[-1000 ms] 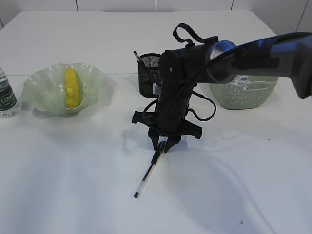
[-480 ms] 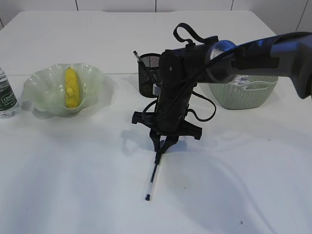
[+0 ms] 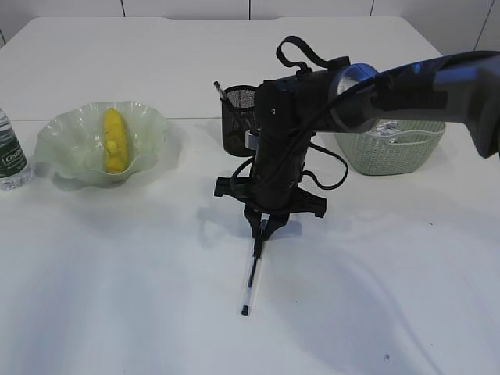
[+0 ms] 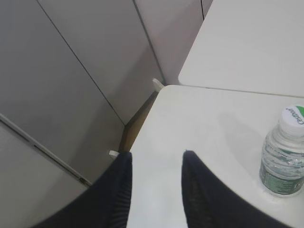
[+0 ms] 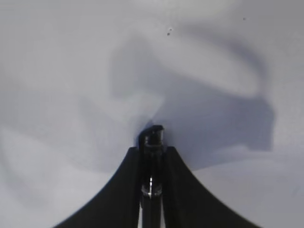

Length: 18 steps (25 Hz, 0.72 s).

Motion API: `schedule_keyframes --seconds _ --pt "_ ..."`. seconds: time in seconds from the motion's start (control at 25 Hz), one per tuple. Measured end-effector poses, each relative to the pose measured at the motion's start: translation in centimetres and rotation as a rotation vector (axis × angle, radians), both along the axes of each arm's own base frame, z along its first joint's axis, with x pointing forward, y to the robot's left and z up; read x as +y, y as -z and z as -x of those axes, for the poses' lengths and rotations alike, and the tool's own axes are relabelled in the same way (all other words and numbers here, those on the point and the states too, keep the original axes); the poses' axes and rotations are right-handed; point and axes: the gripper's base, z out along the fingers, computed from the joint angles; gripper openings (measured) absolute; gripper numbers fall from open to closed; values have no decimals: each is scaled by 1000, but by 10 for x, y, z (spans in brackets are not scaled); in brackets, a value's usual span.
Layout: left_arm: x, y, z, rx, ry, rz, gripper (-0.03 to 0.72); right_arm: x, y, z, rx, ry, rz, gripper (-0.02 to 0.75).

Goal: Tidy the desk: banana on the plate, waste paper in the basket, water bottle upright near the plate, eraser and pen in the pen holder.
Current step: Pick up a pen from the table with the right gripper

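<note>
- I am on the pen step: my right tool [image 3: 262, 228] is clamped on the cap end of the pen [image 3: 251, 273], and the right wrist view shows the barrel pinched tight between the two fingers [image 5: 176, 190].
- The pen slants down from the tool, its far tip at or just above the bench [image 3: 117, 312]; I cannot tell if it touches.
- The pen holder [image 3: 238, 119] stands just behind the right arm, one pen already inside.
- Next, I judge, I need to lift, swing back over the holder's mouth, bring the pen nearer upright and release it.
- My left tool [image 4: 154, 190] hangs parted and empty near the upright water bottle [image 4: 284, 152].
- The banana [image 3: 115, 141] lies on the plate [image 3: 66, 144]; the basket [image 3: 391, 148] sits to the right.
</note>
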Motion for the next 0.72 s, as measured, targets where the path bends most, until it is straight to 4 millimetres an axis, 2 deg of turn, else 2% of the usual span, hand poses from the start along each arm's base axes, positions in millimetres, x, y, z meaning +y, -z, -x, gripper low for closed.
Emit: schedule_keyframes --seconds 0.24,0.56,0.72 --pt "0 0 0 -1 1 0 241 -1 -3 -3 -29 -13 17 74" --pt "0 0 0 -1 1 0 241 -2 -40 -29 -206 -49 50 71" --pt "0 0 0 -1 1 0 241 -9 -55 -41 -274 -47 77 62"
